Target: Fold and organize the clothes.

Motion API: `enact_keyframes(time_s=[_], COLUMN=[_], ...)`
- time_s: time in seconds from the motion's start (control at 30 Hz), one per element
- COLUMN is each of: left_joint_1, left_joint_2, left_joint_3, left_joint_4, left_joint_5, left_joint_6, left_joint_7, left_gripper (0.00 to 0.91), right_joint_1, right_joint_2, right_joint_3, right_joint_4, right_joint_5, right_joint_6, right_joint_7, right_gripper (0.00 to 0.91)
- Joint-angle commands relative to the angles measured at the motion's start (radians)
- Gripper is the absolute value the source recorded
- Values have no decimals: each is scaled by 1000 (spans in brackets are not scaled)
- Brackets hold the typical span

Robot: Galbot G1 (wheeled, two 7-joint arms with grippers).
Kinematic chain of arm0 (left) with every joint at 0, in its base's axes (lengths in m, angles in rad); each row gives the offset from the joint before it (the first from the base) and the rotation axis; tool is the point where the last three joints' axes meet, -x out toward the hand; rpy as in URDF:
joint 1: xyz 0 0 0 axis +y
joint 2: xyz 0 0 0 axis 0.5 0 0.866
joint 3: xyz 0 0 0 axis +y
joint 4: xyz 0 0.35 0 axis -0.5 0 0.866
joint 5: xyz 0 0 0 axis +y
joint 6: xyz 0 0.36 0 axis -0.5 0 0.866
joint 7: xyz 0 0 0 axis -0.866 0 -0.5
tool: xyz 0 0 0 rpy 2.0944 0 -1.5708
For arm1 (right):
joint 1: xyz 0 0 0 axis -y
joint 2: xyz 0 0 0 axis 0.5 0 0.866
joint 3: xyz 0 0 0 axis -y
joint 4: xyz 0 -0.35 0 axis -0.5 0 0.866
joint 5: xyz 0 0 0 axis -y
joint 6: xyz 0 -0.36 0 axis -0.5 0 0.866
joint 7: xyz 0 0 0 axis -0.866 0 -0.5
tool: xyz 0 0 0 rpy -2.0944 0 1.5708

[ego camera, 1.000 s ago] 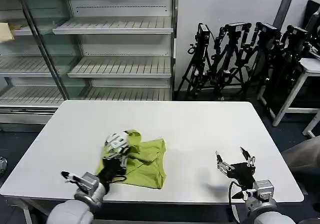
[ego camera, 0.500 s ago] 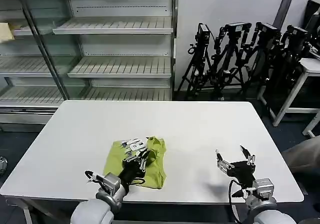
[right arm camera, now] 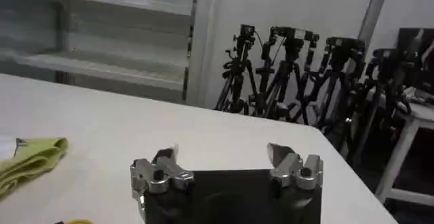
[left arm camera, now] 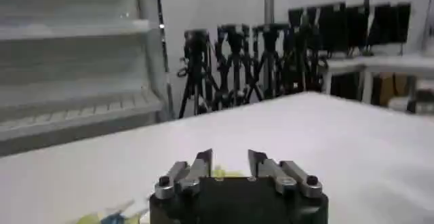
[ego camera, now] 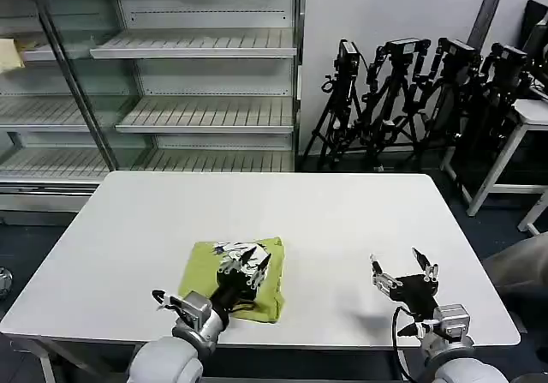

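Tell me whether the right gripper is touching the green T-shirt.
Apart. The head view shows the right gripper, jaws open, over bare table, with a wide stretch of white tabletop between it and the T-shirt under the left gripper.

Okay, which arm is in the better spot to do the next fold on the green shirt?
Probably the left. The left gripper, fingers open, is right over the T-shirt, while the right gripper sits open above bare table, well clear of the fabric.
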Motion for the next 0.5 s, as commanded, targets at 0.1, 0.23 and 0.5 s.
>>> enact_keyframes(time_s=[0.1, 0.23, 0.5], left_joint_1=[21, 65, 61], left_joint_2=[57, 54, 40], left_joint_3=[-176, -218, -243], left_joint_4=[-17, 30, 145], left_joint_5=[-115, -148, -263], left_joint_6=[12, 90, 96], left_joint_7=[-140, -220, -258], left_gripper=[907, 907, 907], right_joint_1=[3, 1, -14], right_joint_2=[2, 4, -3], right_joint_3=[-8, -15, -10], right_joint_4=[-4, -2, 19], right_joint_5=[-1, -6, -6], right_joint_6=[4, 6, 5], right_joint_7=[-3, -3, -3], right_gripper=[907, 907, 907])
